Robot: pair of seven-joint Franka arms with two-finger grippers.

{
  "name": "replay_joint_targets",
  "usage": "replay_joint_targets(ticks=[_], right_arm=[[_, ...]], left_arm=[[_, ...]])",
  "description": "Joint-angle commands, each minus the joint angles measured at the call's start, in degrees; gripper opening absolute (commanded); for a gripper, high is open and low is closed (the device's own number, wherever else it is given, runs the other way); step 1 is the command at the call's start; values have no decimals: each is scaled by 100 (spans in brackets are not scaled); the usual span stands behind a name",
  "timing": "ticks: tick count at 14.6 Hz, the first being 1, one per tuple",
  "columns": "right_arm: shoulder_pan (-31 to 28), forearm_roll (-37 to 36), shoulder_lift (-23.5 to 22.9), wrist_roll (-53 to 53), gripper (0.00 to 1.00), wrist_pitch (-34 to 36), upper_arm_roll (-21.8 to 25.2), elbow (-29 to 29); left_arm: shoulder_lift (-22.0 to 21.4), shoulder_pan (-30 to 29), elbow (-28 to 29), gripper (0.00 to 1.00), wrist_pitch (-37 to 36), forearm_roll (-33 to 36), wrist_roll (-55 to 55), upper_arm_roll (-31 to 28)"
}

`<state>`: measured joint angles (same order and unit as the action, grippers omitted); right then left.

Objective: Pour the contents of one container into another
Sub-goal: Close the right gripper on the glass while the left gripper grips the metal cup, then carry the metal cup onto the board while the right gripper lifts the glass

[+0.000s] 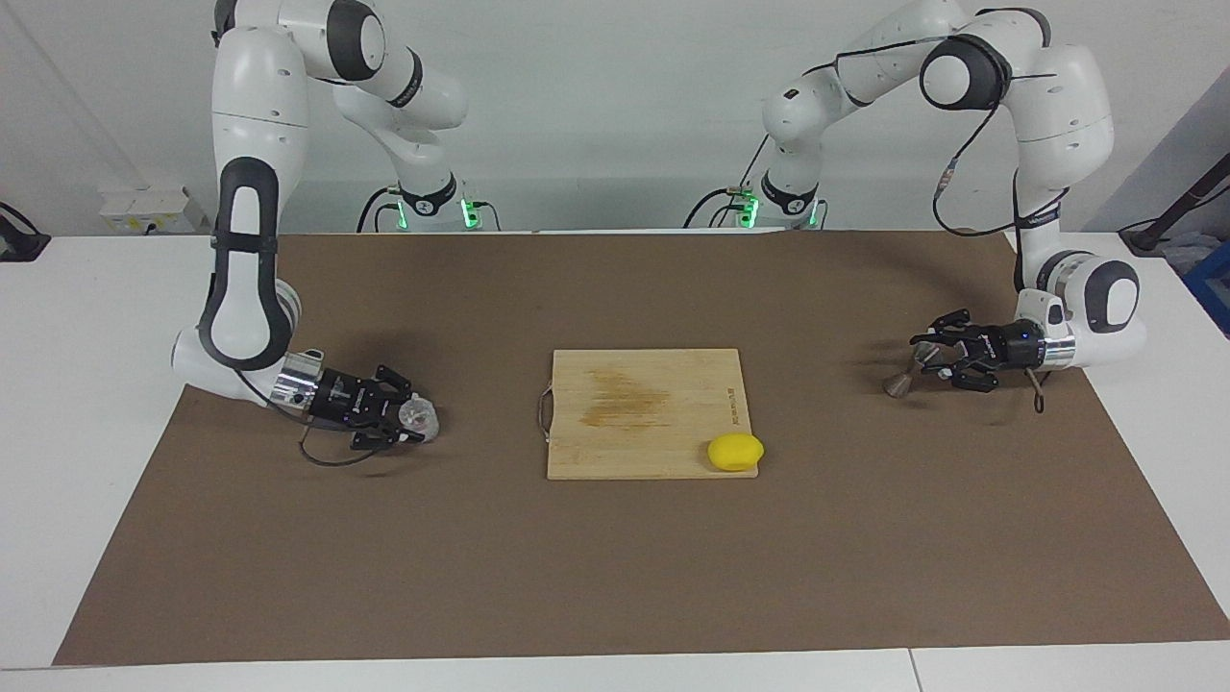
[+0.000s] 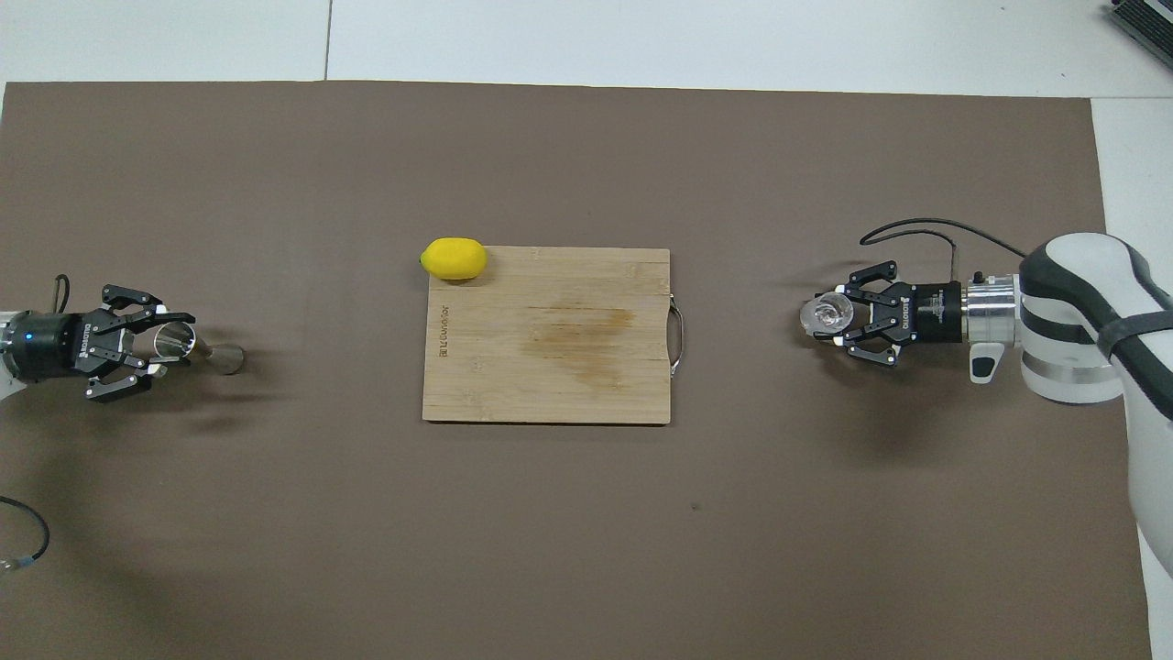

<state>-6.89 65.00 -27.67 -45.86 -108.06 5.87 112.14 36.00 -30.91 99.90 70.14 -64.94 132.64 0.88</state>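
Observation:
The small clear glass cup (image 1: 421, 415) (image 2: 825, 313) sits low at the mat toward the right arm's end of the table. My right gripper (image 1: 408, 421) (image 2: 830, 317) slants downward with its fingers shut around the cup. The silver hourglass jigger (image 1: 900, 385) (image 2: 225, 357) is toward the left arm's end, and my left gripper (image 1: 930, 359) (image 2: 169, 344) is shut on its upper cone. I cannot tell whether either container rests on the mat or hangs just above it.
A wooden cutting board (image 1: 644, 384) (image 2: 550, 385) lies in the middle of the brown mat (image 1: 615, 557), its metal handle toward the right arm's end. A yellow lemon (image 1: 735, 451) (image 2: 453, 258) sits at the board's corner farthest from the robots, toward the left arm's end.

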Motion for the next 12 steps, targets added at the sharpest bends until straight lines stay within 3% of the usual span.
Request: replay_joint_targets(ticks=[1, 4, 12], right_arm=[[4, -137, 16, 95, 12, 4, -16, -34], [4, -207, 68, 113, 1, 13, -24, -34], [4, -295, 595, -221, 0, 189, -60, -114]], left_arm=[[-146, 286, 73, 22, -44, -98, -159, -53], [-198, 682, 187, 21, 25, -352, -168, -53], [-278, 1991, 591, 21, 447, -1415, -265, -53]])
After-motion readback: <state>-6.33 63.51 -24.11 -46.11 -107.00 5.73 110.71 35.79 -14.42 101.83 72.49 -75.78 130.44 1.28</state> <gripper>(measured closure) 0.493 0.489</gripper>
